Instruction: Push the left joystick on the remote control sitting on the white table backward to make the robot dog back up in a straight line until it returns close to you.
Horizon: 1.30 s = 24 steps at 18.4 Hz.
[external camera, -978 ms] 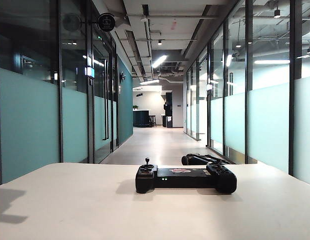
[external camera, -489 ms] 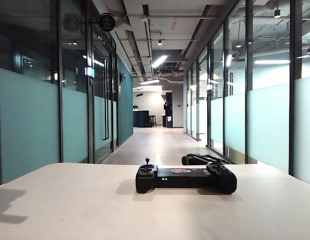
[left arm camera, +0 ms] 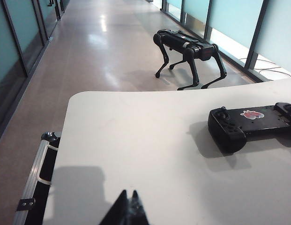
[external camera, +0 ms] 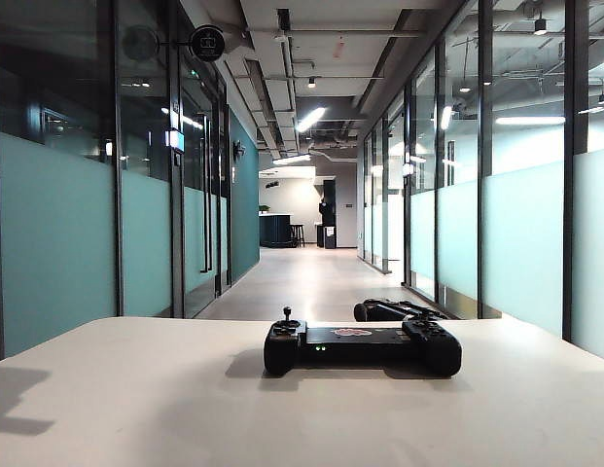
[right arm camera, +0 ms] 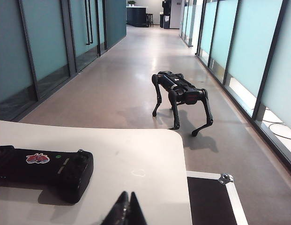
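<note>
since neither arm is at the stick, both grippers hang high near the front edge of the table (external camera: 136, 389), clear of the remote (external camera: 362, 347): left gripper (left arm camera: 128, 206) and right gripper (right arm camera: 126, 206) are each pinched closed on nothing. the remote, a wide black pad with green lights and a red logo, lies mid-table, its thin left stick (external camera: 287, 317) upright. the dog (right arm camera: 182, 96) stands in the corridor just past the table, seemingly close already.
</note>
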Available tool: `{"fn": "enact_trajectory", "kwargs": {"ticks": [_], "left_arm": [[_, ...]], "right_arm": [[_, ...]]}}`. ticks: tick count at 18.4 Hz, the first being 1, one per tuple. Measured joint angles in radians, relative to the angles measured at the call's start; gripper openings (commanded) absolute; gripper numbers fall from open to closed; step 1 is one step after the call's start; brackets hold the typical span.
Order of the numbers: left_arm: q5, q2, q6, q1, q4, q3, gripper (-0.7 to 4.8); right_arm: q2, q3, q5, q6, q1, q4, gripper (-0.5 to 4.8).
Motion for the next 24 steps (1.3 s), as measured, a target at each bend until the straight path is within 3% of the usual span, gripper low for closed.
{"fn": "enact_trajectory", "kwargs": {"ticks": [8, 11, 15, 18, 24], "left_arm": [[0.000, 0.000, 0.000, 0.002, 0.000, 0.000, -0.05], [0.018, 0.000, 0.000, 0.082, 0.042, 0.000, -0.04], [0.121, 0.000, 0.000, 0.211, 0.191, -0.041, -0.05], [0.134, 0.000, -0.006, 0.240, 0.281, -0.103, -0.05], [0.091, 0.000, -0.026, 0.239, 0.278, -0.104, -0.05]], "right_arm": [[0.000, 0.000, 0.000, 0.000, 0.000, 0.000, -0.06], [0.000, 0.000, 0.001, 0.000, 0.000, 0.000, -0.06], [0.000, 0.000, 0.004, 0.000, 0.000, 0.000, -0.05], [0.000, 0.000, 0.004, 0.000, 0.000, 0.000, -0.05], [0.000, 0.000, 0.004, 0.000, 0.000, 0.000, -0.06]]}}
